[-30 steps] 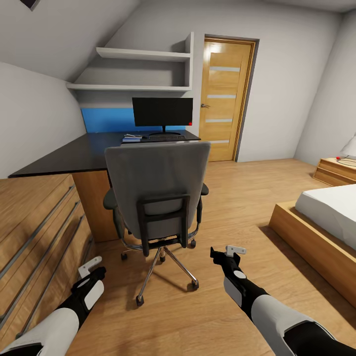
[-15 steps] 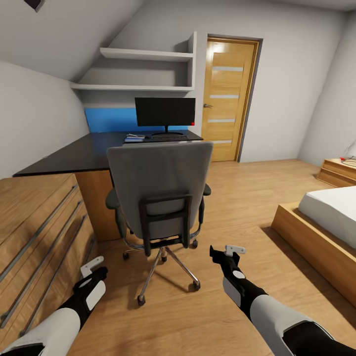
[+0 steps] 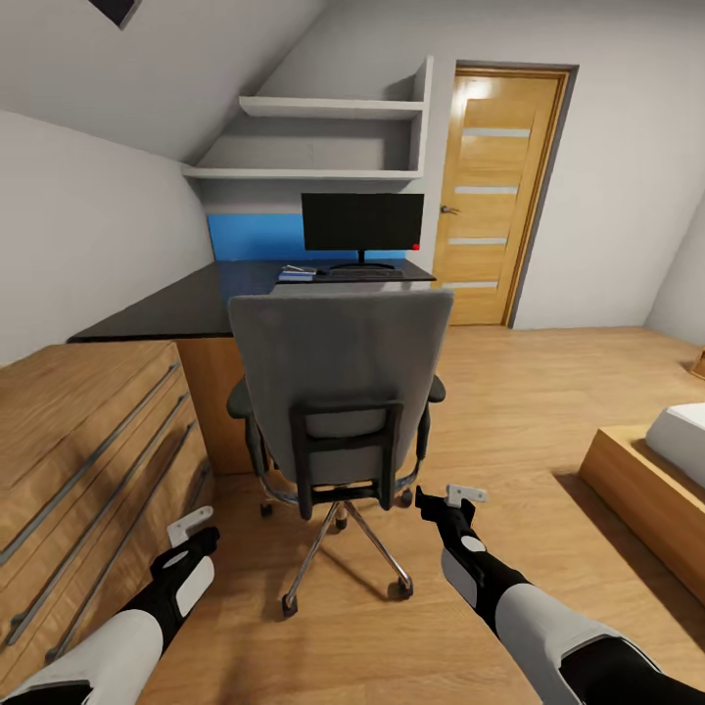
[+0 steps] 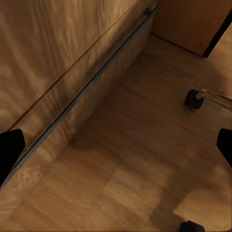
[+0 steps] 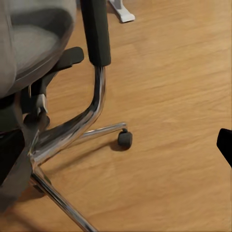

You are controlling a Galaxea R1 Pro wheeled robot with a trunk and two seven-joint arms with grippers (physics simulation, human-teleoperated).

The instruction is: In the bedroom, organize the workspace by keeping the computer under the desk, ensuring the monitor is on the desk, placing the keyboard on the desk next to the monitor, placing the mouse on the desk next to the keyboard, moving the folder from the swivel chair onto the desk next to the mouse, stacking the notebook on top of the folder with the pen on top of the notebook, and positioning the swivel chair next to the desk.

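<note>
View panned left/closer; swivel chair (image 3: 338,377) centred, both grippers (image 3: 193,526) (image 3: 443,497) empty, released — push backrest squarely toward counter (image 3: 176,299).

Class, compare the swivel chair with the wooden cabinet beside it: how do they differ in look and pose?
The swivel chair is grey with black armrests; the cabinet is light wood with long metal handles. The chair stands on a silver star base with casters; the cabinet sits as a solid block. The chair shows its back to the camera; the cabinet shows its drawer fronts. Both stand on the wooden floor by the desk.
</note>
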